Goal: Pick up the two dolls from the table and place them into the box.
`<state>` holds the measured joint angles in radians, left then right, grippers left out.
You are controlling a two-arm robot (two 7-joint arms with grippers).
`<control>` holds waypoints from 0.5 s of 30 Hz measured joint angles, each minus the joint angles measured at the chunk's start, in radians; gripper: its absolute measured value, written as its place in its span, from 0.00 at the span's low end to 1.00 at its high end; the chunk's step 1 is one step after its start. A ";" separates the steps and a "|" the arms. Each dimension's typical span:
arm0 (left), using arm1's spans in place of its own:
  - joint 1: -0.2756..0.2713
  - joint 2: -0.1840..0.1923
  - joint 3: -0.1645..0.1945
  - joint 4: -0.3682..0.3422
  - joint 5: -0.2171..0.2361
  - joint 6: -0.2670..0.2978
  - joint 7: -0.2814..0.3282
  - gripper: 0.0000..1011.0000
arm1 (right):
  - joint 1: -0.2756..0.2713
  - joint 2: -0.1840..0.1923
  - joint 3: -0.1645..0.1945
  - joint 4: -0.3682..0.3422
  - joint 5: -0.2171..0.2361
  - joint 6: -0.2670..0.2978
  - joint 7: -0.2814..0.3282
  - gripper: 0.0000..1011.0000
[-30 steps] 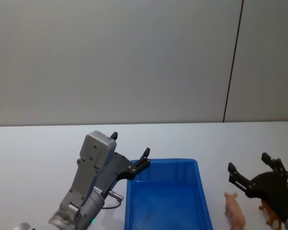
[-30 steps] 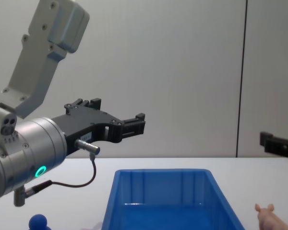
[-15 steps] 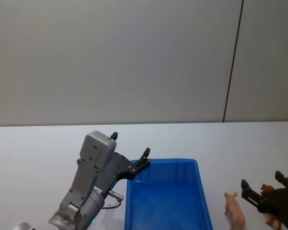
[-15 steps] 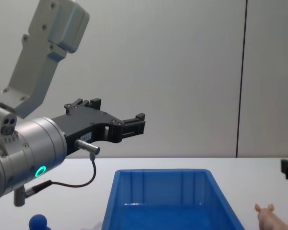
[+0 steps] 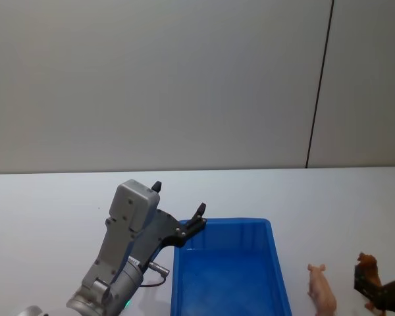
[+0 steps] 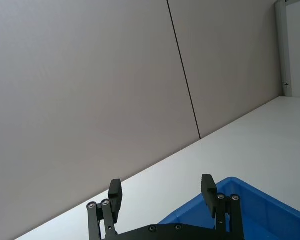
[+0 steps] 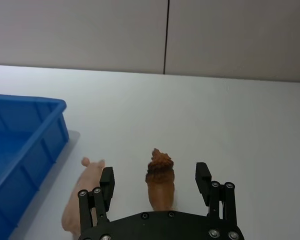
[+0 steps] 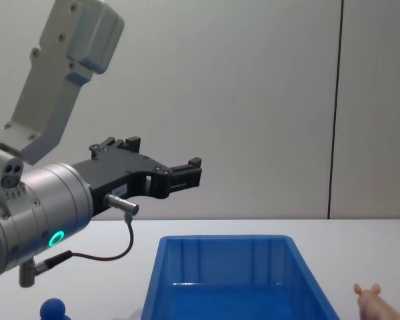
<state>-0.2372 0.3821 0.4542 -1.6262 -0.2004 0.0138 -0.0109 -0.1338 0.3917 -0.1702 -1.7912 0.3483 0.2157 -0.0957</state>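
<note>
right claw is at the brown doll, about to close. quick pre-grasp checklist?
1. Right claw open: ok, fingers spread wide.
2. Brown doll between its fingers: ok, upright and roughly centred.
3. Pink pig clear of the closing finger: cannot tell; it lies just outside one finger.
4. Claw low enough on the doll: cannot tell.
5. Blue box free for the drop: ok; the left claw, open, hangs near its far left corner.

Box (image 5: 237, 222) open above; pig (image 7: 87, 185) crowds brown doll (image 7: 160, 180).
</note>
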 joint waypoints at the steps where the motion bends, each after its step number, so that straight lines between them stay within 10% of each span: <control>1: 0.000 0.000 0.000 0.000 0.000 0.000 0.000 0.99 | -0.002 0.001 0.003 0.004 0.004 0.001 -0.004 0.99; 15: 0.000 0.000 0.000 0.000 0.000 0.000 0.000 0.99 | 0.003 -0.010 0.013 0.071 0.031 0.004 0.009 0.98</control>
<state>-0.2372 0.3821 0.4542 -1.6262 -0.2004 0.0138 -0.0109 -0.1311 0.3814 -0.1574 -1.7204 0.3797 0.2201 -0.0863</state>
